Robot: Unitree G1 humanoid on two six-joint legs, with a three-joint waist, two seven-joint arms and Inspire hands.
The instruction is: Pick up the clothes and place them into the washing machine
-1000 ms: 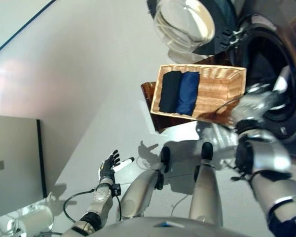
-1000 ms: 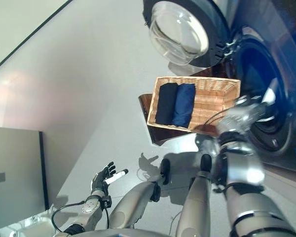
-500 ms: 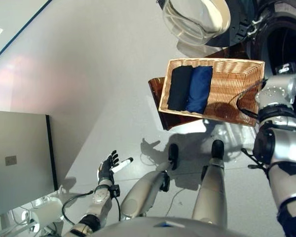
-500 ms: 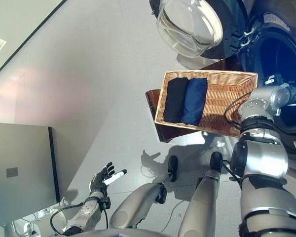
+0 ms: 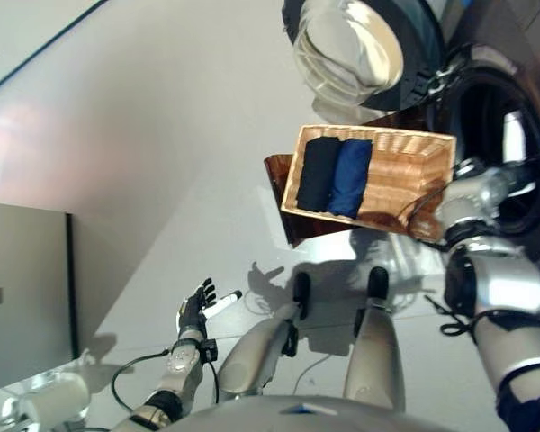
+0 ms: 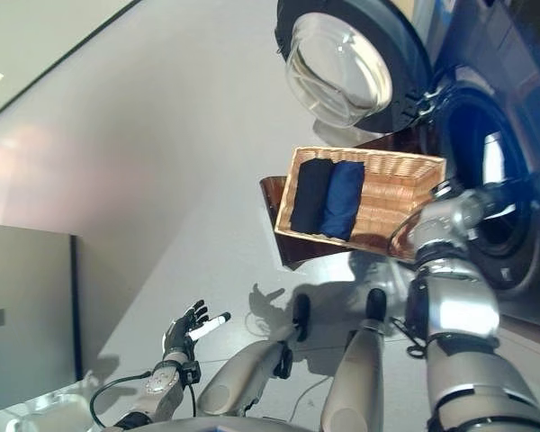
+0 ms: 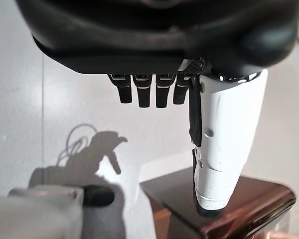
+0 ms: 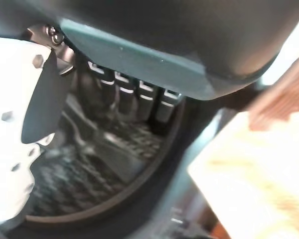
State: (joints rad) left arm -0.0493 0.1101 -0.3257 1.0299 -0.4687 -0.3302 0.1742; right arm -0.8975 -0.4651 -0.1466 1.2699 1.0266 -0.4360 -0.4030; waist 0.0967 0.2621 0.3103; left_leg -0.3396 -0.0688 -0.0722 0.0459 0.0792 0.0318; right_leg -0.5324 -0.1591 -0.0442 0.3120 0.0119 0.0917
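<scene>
While two folded clothes (image 5: 336, 175), one black and one dark blue, lay side by side at one end of the wicker basket (image 5: 405, 180), its other end held nothing. That basket sat on a dark wooden stand (image 5: 279, 171) before the washing machine (image 5: 513, 153), whose round glass door (image 5: 351, 54) hung open. Relaxed and holding nothing, the left hand (image 5: 196, 306) hovered low over the floor, while the right hand (image 8: 134, 99) reached into the drum with straight fingers, nothing in it.

you see bright overhead light, glare on the floor (image 5: 162, 135), and blur in the right wrist view.
</scene>
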